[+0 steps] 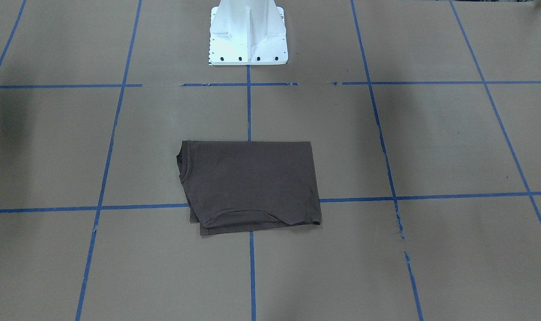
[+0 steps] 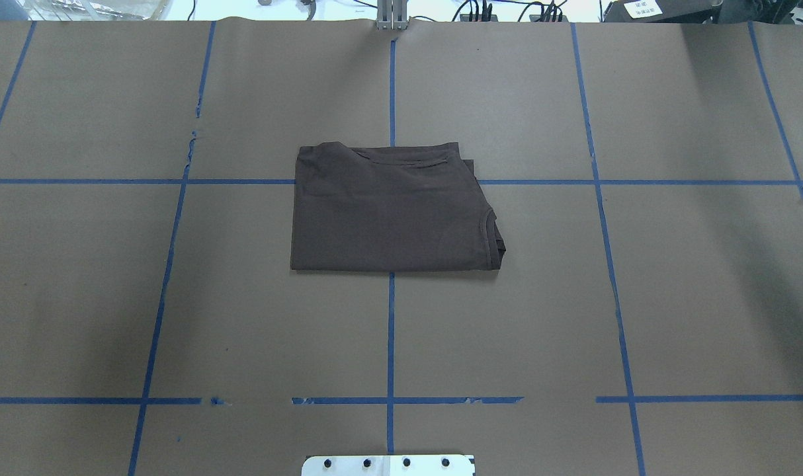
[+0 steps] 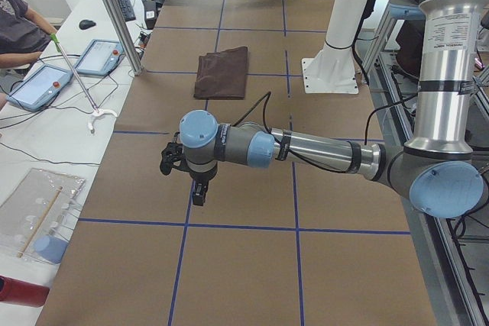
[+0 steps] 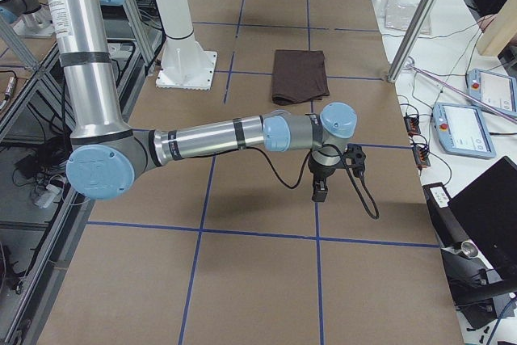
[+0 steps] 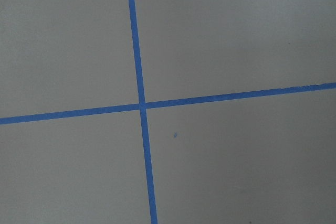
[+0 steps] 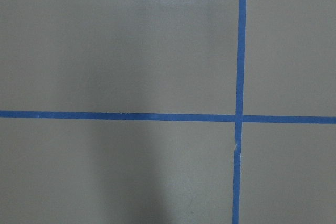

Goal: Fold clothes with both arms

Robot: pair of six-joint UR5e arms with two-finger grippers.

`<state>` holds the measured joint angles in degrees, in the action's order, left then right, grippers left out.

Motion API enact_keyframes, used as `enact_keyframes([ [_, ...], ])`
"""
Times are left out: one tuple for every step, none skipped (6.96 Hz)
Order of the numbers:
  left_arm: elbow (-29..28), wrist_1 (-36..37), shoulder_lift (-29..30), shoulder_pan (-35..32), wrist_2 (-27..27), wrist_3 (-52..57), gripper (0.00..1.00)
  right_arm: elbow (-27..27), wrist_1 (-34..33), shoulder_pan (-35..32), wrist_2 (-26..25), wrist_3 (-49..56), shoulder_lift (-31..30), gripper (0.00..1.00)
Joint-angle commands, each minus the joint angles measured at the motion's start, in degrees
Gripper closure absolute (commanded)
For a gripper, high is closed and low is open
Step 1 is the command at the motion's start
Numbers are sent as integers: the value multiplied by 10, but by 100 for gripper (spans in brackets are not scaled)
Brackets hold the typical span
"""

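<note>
The desk (image 2: pixel 706 297) is covered in brown paper and ruled into squares by blue tape (image 2: pixel 391 330). The left arm (image 3: pixel 306 150) reaches out level over the desk's end on the robot's left; the right arm (image 4: pixel 210 139) does the same over the opposite end; both are well apart from the garment. The dark grey-brown T-shirt (image 2: pixel 388 211) lies flat near the middle of the desk, in front of the white pedestal (image 1: pixel 247 35) and astride the centre tape line; it is folded into a rectangle whose long axis runs across the desk, from the robot's left to its right. Its ribbed collar (image 2: pixel 491 238) points to the robot's right; the edge nearest the robot is straight and clean, while the far edge shows stacked layers and a curved seam. The left gripper (image 3: pixel 199 192) points down at the paper beside a tape line; whether its fingers are spread or pressed together cannot be told. The right gripper (image 4: pixel 320 191) also points down; its state cannot be told either. Each wrist view shows only a crossing of tape lines on paper.
</note>
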<state>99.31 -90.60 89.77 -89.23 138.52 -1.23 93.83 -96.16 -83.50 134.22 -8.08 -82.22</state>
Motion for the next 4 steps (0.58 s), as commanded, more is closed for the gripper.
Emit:
enact_keyframes([
  [1,1,-6,1,0,-1,0,-4,0,5,-3,-6,-1,0],
  [1,1,-7,1,0,-1,0,-3,-1,4,6,-2,-3,0],
  [1,1,-7,1,0,-1,0,-2,-1,4,32,-2,-2,0],
  [-2,1,-7,1,0,-1,0,-6,-1,4,33,-2,-2,0],
])
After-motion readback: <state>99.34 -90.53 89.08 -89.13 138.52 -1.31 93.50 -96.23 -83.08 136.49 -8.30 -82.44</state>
